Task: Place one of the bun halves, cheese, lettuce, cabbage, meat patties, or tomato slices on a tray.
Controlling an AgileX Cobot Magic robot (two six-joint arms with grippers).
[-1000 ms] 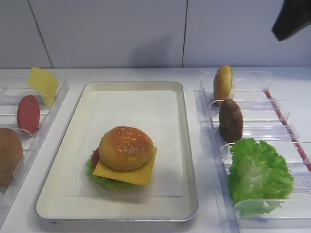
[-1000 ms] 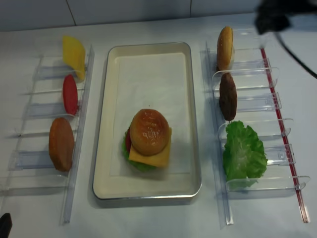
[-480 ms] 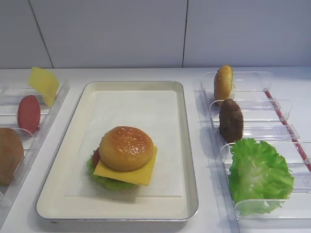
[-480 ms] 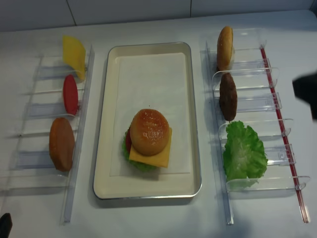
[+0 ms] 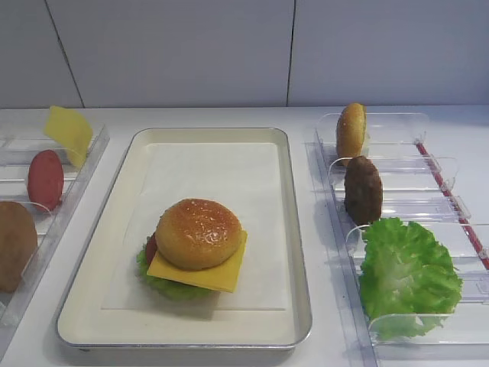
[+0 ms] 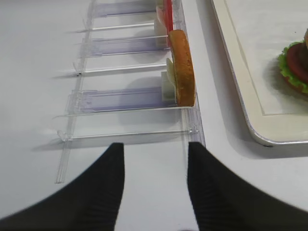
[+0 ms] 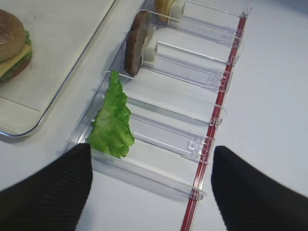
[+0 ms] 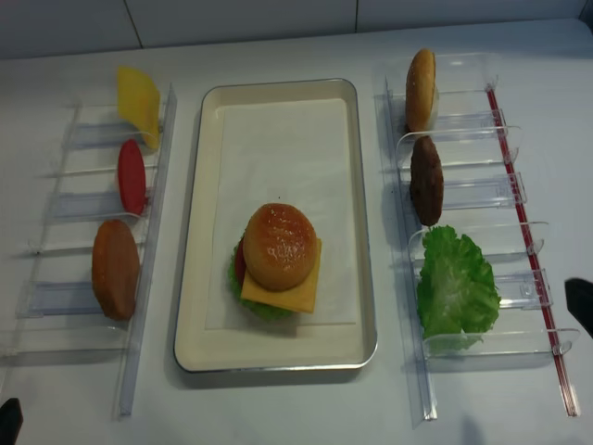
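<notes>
On the cream tray stands a stack: a seeded bun top over a yellow cheese slice, a red tomato slice and lettuce. The right rack holds another bun half, a dark meat patty and a lettuce leaf. My right gripper hangs open and empty over the near end of that rack, beside the leaf; only its dark edge shows from overhead. My left gripper is open and empty, short of the left rack's bun half.
The clear left rack also carries a cheese slice and a tomato slice. A red strip runs along the right rack's outer side. A white wall closes the back of the table.
The right arm has come from the back right corner toward the front, along the right rack's outer side. The food and the left arm have not moved.
</notes>
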